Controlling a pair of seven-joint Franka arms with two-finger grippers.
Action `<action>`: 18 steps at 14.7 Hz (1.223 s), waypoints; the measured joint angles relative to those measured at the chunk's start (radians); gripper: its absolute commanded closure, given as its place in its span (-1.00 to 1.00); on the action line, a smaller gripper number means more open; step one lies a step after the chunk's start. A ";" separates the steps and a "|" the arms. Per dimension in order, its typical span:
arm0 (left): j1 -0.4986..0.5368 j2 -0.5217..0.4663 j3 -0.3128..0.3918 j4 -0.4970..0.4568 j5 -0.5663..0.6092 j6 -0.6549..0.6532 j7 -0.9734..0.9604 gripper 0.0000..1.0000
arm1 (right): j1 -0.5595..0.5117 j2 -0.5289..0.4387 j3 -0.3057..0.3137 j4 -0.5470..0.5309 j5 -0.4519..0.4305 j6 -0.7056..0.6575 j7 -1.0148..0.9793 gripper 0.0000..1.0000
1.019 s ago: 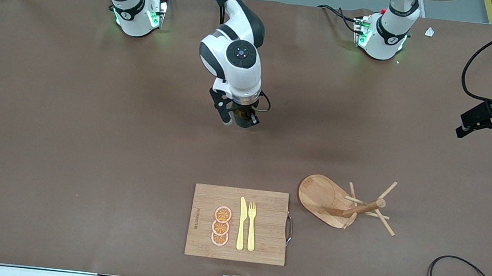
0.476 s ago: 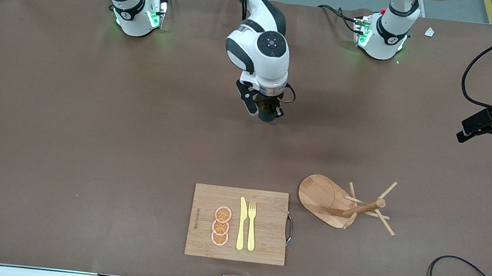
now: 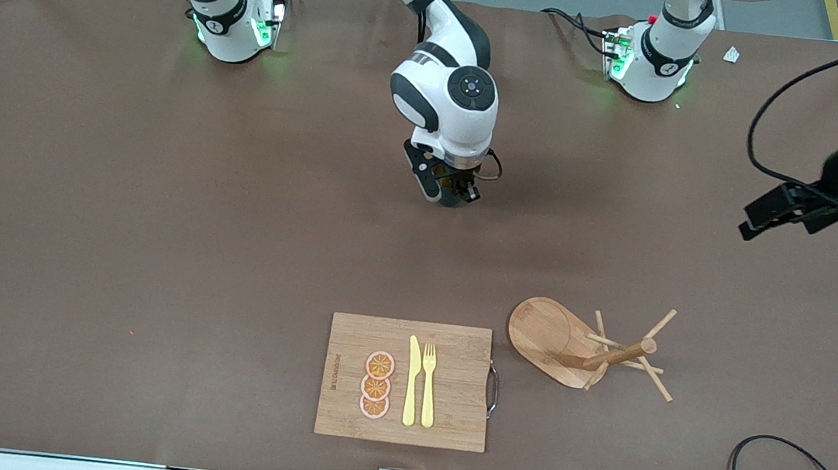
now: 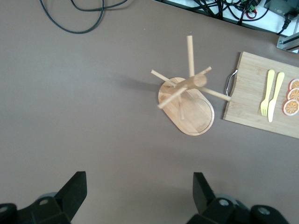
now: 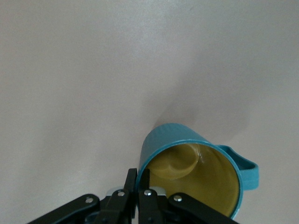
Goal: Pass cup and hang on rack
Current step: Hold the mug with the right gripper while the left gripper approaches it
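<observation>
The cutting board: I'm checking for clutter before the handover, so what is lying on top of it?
On the cutting board lie three orange slices, a yellow knife and a yellow fork, side by side. Whatever is under the board is covered.

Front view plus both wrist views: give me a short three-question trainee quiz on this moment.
1. True or false: the right claw is shut on the rim of the cup.
2. What stands on the table beside the cutting board, toward the left arm's end?
A. the rack
B. a kettle
C. a bowl
3. Fill in: the left claw hangs over bare table, its fingers ____.

Key: 1 true; 2 A; 3 open.
</observation>
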 measured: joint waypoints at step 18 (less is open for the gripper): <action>-0.039 0.014 -0.225 -0.028 0.132 -0.064 -0.337 -1.00 | 0.027 0.027 -0.014 0.028 -0.002 -0.002 0.032 -0.99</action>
